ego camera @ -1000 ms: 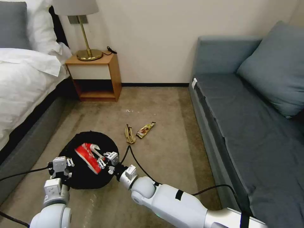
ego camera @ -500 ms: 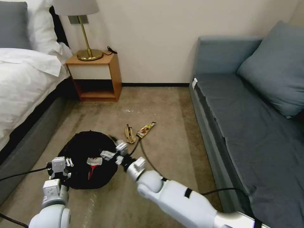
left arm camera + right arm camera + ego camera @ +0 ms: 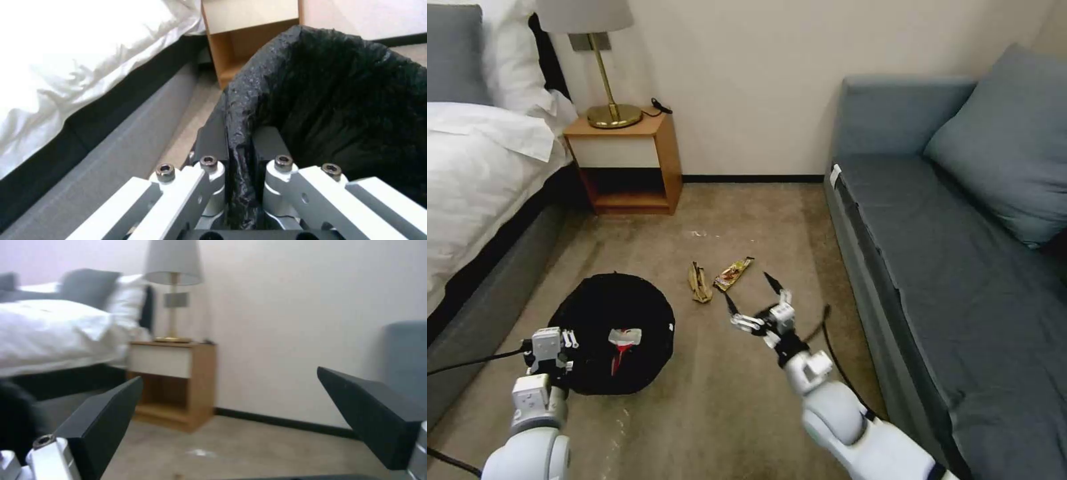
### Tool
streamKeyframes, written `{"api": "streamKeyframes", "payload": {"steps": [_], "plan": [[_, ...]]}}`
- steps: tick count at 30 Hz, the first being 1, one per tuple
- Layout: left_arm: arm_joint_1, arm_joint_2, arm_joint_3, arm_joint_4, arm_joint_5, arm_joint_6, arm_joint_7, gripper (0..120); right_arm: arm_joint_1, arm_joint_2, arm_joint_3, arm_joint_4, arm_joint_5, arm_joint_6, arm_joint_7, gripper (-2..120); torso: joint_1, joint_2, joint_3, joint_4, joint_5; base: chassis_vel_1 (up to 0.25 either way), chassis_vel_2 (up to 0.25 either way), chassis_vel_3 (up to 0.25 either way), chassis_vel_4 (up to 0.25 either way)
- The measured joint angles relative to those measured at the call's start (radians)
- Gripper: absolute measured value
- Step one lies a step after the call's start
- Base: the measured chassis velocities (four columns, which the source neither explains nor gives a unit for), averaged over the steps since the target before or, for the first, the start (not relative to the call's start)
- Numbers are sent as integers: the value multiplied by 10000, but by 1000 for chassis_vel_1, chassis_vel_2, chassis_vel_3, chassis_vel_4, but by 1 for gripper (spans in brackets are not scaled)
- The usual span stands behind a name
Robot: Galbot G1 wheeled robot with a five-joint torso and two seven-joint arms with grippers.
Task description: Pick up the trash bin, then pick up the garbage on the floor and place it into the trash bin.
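Observation:
The black trash bin is held up off the carpeted floor beside the bed. My left gripper is shut on its near rim. In the left wrist view my left gripper pinches the bin's liner edge between its pads. A crumpled red-and-white wrapper lies inside the bin. On the carpet lie two pieces of garbage, a brown banana peel and a gold-brown snack wrapper. Just right of them and a little nearer to me, my right gripper hangs open and holds nothing. The right wrist view has the right gripper with its fingers wide apart.
A bed runs along the left and a grey sofa along the right. A wooden nightstand with a brass lamp stands at the back wall. Black cables trail from both arms.
The red-and-white wrapper has dropped from my right gripper into the bin. That gripper has swung right, away from the bin, toward the peel and snack wrapper. The left gripper has held still.

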Motion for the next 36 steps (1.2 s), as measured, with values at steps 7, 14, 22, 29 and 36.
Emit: {"api": "streamKeyframes", "payload": {"steps": [7,14,22,29,36], "plan": [[-7,183,-38,-8,-98,46,-1,7,-1190,430,1469,485,-1056,-268,209,100,0,0,1,0,-3,0,0,0,0],[-17,187,4,10,-90,61,3,7,-1437,553,1473,508,-1073,-375,130,100,0,0,1,0,-3,0,0,0,0],[10,213,-43,36,-89,57,12,7,-1429,668,1342,109,-1038,7,-3,100,0,0,1,1,-3,0,0,0,0],[-30,144,-16,71,-29,54,16,7,-1217,499,1231,65,-931,-52,-39,100,0,0,0,2,-3,-63,64,65,-55],[-45,84,15,119,44,29,18,7,-1104,452,1214,-29,-829,-45,-99,100,0,0,2,1,-5,-209,208,204,-207]]}}
